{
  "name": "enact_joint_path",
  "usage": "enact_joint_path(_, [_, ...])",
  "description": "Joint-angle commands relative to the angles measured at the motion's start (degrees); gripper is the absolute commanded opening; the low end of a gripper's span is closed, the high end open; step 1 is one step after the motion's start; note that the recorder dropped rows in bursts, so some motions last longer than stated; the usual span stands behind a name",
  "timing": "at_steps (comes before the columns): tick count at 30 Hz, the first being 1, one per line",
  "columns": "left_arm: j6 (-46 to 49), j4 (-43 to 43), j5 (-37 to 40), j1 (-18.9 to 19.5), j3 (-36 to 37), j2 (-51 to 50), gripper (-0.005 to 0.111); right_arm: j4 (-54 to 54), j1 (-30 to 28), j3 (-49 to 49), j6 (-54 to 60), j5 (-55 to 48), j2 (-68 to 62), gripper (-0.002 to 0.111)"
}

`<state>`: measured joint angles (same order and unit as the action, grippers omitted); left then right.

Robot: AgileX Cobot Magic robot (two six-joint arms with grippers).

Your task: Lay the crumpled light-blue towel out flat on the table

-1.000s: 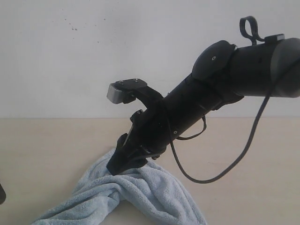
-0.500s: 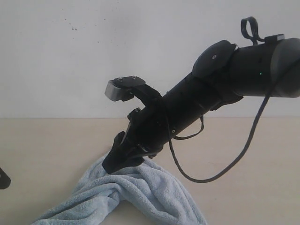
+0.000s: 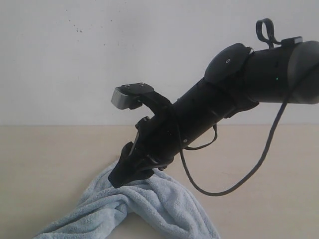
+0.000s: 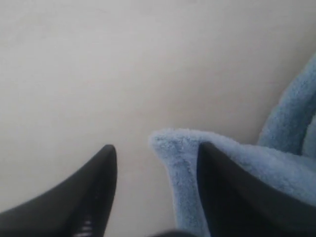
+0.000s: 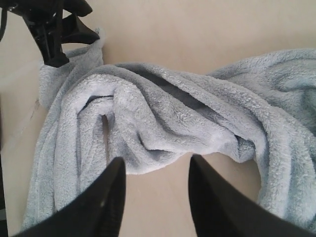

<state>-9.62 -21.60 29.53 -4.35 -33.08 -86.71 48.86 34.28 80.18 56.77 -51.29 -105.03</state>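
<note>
The light-blue towel [image 3: 159, 204] lies bunched in thick folds on the beige table [image 3: 50, 149], at the bottom centre of the exterior view. My right gripper [image 3: 119, 177] reaches down from the right to the towel's far edge. Its jaws are open [image 5: 157, 159], with bare table between them and the towel's [image 5: 163, 118] hem just past the tips. My left gripper [image 4: 158, 147] is open low over the table, with a towel corner [image 4: 177, 163] between its fingers, lying against one of them. The right wrist view shows that left gripper [image 5: 94, 24] at the towel's far corner.
A white wall [image 3: 99, 50] rises behind the table. The right arm's black cable [image 3: 259, 159] loops down over the table to the right of the towel. Bare table [image 3: 269, 209] lies right of the towel, and more [image 4: 98, 74] lies beyond the left gripper.
The right gripper has edged slightly left along the towel's far edge. A dark shape at the exterior view's left edge has gone out of sight. The towel has barely moved.
</note>
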Motion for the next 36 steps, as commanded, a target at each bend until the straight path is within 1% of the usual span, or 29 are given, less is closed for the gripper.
enact_joint_path(1, [3.4, 3.6, 0.9, 0.6, -0.3, 0.4, 0.049, 0.4, -0.4, -0.2, 0.5, -0.5, 0.5, 0.04])
enact_joint_path(5, [7.8, 6.5, 0.7, 0.6, -0.3, 0.3, 0.049, 0.4, -0.4, -0.2, 0.5, -0.3, 0.5, 0.04])
enact_joint_path(23, [8.0, 7.2, -4.4, 0.6, -0.3, -7.9, 0.049, 0.7, -0.4, -0.2, 0.8, 0.1, 0.5, 0.04])
enact_joint_path(25, [8.0, 7.2, -4.4, 0.6, -0.3, -8.4, 0.045, 1.2, -0.4, -0.2, 0.9, 0.1, 0.5, 0.04])
enact_joint_path(29, [8.0, 7.3, -4.4, 0.6, -0.3, -10.4, 0.027, 3.1, -0.4, -0.2, 2.0, -0.2, 0.5, 0.04])
enact_joint_path(31, [8.0, 8.1, -4.5, 0.6, -0.3, -11.9, 0.021, 3.9, -0.4, -0.2, 2.1, -0.2, 0.5, 0.04])
enact_joint_path(36, [8.0, 8.7, -5.8, 0.5, -1.1, -14.6, 0.02, 4.4, -0.4, -0.2, 2.3, -1.0, 0.5, 0.04])
